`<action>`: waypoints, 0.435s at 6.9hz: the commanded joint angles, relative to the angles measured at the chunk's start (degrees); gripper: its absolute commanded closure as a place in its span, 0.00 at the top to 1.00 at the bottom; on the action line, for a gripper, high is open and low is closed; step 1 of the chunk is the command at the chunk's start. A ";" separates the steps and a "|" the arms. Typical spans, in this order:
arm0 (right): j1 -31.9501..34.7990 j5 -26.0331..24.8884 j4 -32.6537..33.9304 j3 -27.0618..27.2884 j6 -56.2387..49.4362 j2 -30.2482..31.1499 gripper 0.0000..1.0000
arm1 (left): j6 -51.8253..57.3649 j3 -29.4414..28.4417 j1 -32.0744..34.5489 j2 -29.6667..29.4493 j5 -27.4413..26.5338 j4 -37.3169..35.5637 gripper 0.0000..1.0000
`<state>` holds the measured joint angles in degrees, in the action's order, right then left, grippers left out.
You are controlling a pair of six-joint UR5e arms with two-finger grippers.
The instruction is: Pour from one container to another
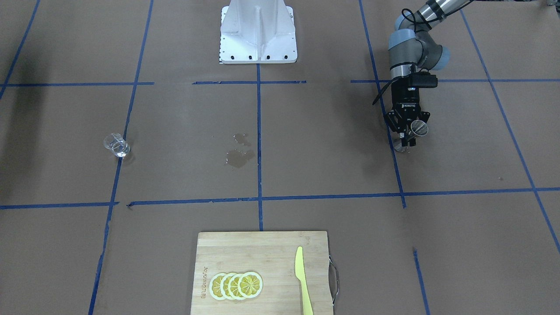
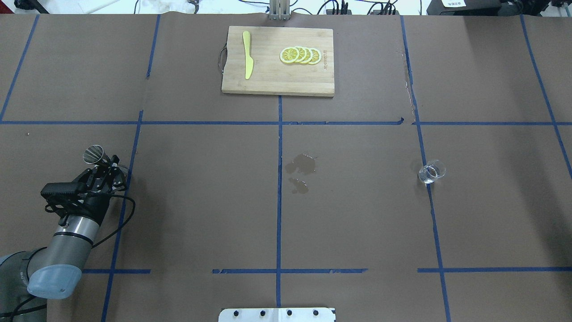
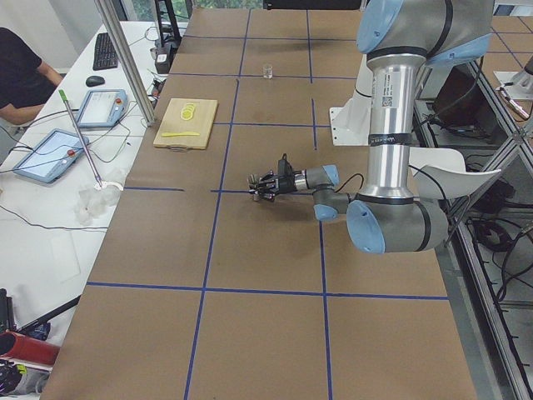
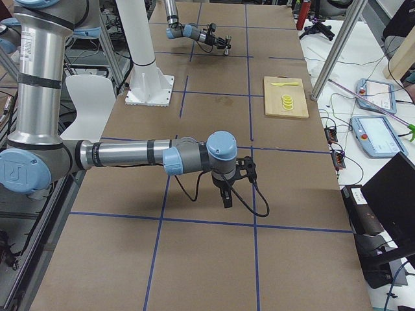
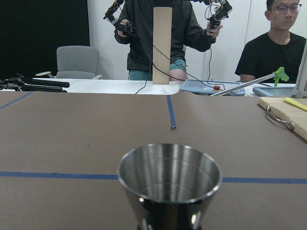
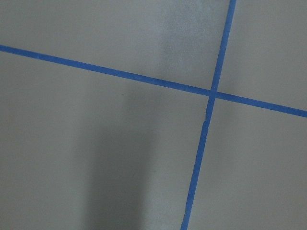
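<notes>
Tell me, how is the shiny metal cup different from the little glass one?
The metal jigger is shiny silver; the glass cup is see-through. The left pincer grips the metal jigger; the glass cup stands alone on the table. Both are small, open-topped cups.

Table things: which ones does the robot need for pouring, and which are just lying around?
For the job: clear glass cup; metal jigger, held in the left end effector.

Just lying about: cutting board; lemon slices; yellow knife; wet patches.
</notes>
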<state>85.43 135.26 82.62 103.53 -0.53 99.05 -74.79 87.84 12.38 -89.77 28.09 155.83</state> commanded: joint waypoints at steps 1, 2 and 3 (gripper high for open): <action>0.00 0.00 0.00 0.01 0.00 -0.09 1.00 | 3.91 0.66 0.54 0.12 -0.14 0.79 0.00; 0.00 0.00 0.00 -0.08 0.00 -0.09 1.00 | 7.17 1.10 0.71 0.12 -0.23 2.09 0.00; 0.00 0.00 0.00 -0.08 -0.09 -0.26 1.00 | 7.90 1.71 0.71 0.20 -0.06 5.85 0.00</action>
<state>85.43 135.26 82.62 103.47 -0.55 98.92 -68.84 88.92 12.99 -89.62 27.94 158.47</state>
